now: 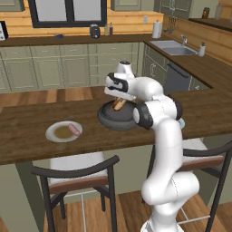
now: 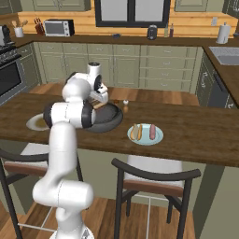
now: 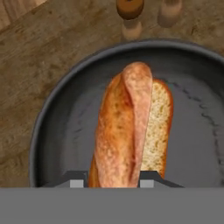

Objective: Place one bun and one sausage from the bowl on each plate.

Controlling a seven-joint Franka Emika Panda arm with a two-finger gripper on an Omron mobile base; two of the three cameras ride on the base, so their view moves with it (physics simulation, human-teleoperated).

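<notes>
The dark grey bowl (image 1: 108, 121) (image 2: 110, 119) (image 3: 52, 109) sits mid-counter. A golden split bun (image 3: 127, 127) (image 1: 118, 104) is held up over it, and my gripper (image 3: 113, 183) (image 1: 119, 99) (image 2: 99, 103) is shut on the bun's near end, one fingertip (image 3: 76, 181) on each side. On the left, a white plate (image 1: 50, 134) (image 2: 32, 123) carries one pink sausage (image 1: 74, 130). The light-blue plate (image 2: 158, 138) to the right holds a bun (image 2: 136, 132) and a sausage (image 2: 152, 131).
Two small shakers (image 3: 130, 13) (image 2: 125, 105) stand on the wooden counter (image 1: 27, 145) just beyond the bowl. Dark-framed stools (image 1: 77, 174) (image 2: 154, 179) are tucked under the counter's near edge. My own arm hides most of the blue plate in the left base view.
</notes>
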